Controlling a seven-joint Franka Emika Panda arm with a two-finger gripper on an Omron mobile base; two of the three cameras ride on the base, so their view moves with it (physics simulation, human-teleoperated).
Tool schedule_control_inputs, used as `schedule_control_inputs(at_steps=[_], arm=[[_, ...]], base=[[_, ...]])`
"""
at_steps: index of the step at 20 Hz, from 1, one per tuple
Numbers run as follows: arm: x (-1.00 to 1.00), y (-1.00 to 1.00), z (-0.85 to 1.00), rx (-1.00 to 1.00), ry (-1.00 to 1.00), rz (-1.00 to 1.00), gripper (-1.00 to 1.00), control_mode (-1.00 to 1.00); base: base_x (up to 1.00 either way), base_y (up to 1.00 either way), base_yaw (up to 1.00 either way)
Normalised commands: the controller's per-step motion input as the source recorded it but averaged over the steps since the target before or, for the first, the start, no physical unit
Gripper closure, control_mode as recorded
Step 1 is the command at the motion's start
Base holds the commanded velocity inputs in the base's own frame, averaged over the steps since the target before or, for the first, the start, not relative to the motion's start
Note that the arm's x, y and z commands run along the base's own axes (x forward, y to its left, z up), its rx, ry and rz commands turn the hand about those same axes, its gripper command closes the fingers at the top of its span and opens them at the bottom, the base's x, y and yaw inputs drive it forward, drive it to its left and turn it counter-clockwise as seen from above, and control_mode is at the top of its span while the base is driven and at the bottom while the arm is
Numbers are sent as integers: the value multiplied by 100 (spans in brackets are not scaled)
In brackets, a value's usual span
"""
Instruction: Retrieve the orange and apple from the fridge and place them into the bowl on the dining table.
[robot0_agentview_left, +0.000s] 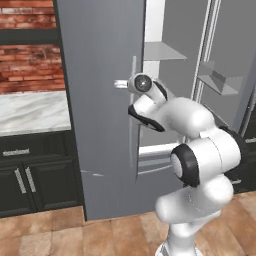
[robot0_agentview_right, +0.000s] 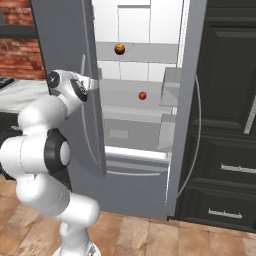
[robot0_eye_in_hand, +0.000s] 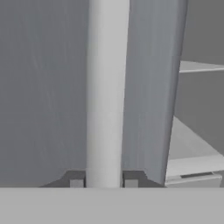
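Pretty clearly a home kitchen. A tall grey fridge fills the middle of the left base view, with a marble counter at 9 o'clock over black cabinets and a red brick wall at 10 o'clock. Brown tile floor runs along 6 o'clock.

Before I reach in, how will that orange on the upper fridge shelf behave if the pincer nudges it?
The orange looks like a smooth ball on a flat shelf, so it will probably roll at a light push. It looks glossy, so it may slip between narrow fingers. It sits in the open, so it could roll some way.
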Motion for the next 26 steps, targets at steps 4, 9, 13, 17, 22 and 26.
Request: schedule_control_inputs(at_steps=[4, 9, 13, 17, 22, 26], arm=[[-99, 36, 48, 12, 11, -11, 100, -100], [-89, 29, 61, 20, 25, -12, 100, -100], [-63, 35, 54, 6, 26, -6, 100, -100], [-56, 33, 51, 4, 25, -4, -100, -100], [-83, 14, 43, 1, 1, 0, -100, -100], [-100, -9, 39, 6, -49, -5, -100, -100]], base=[[0, 0, 0], [0, 0, 0], [0, 0, 0], [0, 0, 0], [0, 0, 0], [0, 0, 0]])
